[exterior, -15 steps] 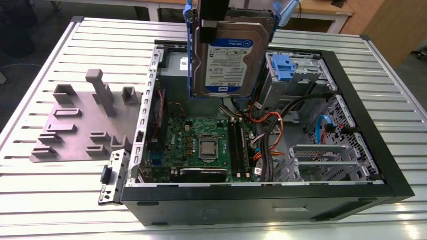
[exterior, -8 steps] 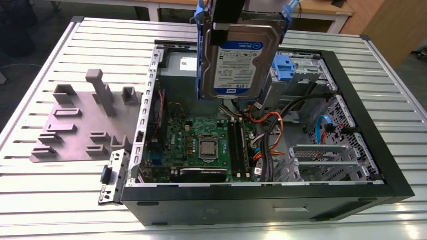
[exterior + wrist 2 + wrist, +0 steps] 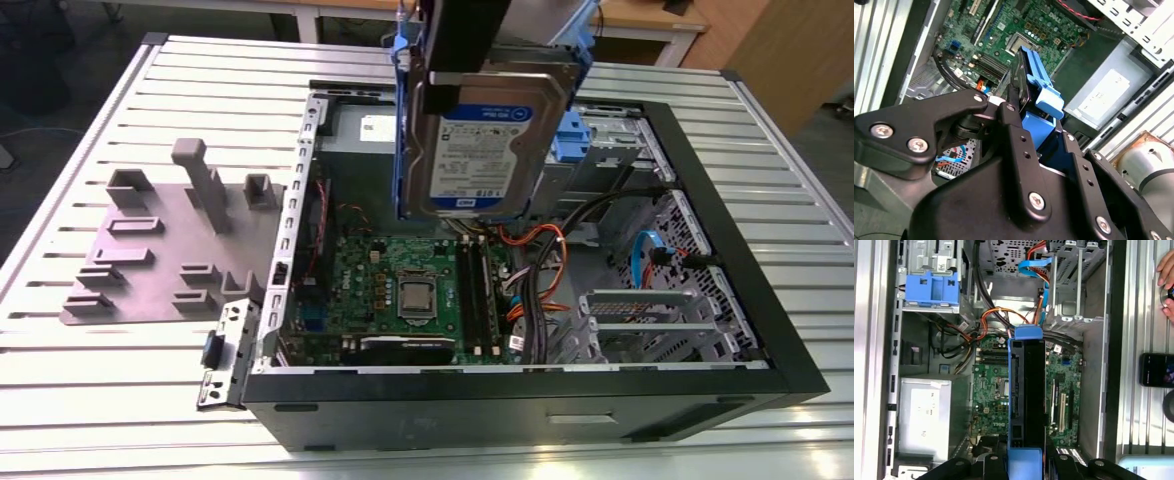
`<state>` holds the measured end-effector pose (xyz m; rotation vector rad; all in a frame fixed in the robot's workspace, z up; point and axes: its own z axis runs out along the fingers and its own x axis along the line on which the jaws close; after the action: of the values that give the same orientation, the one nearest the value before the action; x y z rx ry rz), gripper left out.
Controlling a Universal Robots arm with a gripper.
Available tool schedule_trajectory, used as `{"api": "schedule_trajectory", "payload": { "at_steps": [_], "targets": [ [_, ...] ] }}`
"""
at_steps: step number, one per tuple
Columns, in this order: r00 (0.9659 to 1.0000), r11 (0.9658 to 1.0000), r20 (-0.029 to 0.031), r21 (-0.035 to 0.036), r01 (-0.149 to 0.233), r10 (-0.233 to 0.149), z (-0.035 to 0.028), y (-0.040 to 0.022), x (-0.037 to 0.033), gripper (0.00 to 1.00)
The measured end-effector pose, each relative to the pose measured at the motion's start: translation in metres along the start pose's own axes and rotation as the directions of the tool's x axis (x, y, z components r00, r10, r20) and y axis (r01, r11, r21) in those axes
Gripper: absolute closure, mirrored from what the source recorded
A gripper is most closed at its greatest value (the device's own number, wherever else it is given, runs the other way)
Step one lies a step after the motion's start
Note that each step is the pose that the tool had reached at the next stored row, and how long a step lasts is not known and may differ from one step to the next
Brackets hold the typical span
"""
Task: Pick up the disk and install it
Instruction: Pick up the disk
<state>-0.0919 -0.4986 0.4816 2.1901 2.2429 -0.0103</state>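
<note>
We saw a slatted metal table (image 3: 174, 110) carrying an open computer case (image 3: 467, 410). The case's open side faced up, and its black rim ran along the near and right sides in the exterior view. On the exterior view's left a grey plate (image 3: 147, 260) with upright blocks lay flat on the table, just beside the case wall.

Inside, a green circuit board (image 3: 387, 275) covered much of the case floor. A grey box (image 3: 924, 415) with a white sticker sat along one wall. The disk (image 3: 487, 140) hung on edge above the board, its label toward the exterior camera and its lower edge apart from the parts beneath. The gripper (image 3: 1038, 117) had its jaws closed on the disk, one against each flat face.

On the exterior view's right a metal cage (image 3: 661, 320) stood with bare floor beside it. Orange and blue cables (image 3: 547, 250) lay looped between the disk and that cage. A blue latch (image 3: 931, 287) sat near one corner of the case. Outside the case a phone (image 3: 1156, 369) lay on the table, with a hand (image 3: 1166, 285) near it.
</note>
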Motion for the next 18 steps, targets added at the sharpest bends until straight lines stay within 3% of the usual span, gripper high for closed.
{"api": "schedule_trajectory", "payload": {
  "at_steps": [2,7,12,18],
  "targets": [
    [1.0,1.0,-0.0001,0.0,0.0,0.0,0.0019,0.0031,-0.0028,0.64],
    [1.0,1.0,0.0,0.0,0.0,0.0,0.0039,0.0191,-0.0035,0.64],
    [1.0,1.0,0.0016,0.0001,0.0,0.0,0.0044,0.0225,-0.0046,0.64],
    [1.0,1.0,0.0018,0.0001,-0.002,0.002,0.0063,0.023,-0.0132,0.64]
  ]
}}
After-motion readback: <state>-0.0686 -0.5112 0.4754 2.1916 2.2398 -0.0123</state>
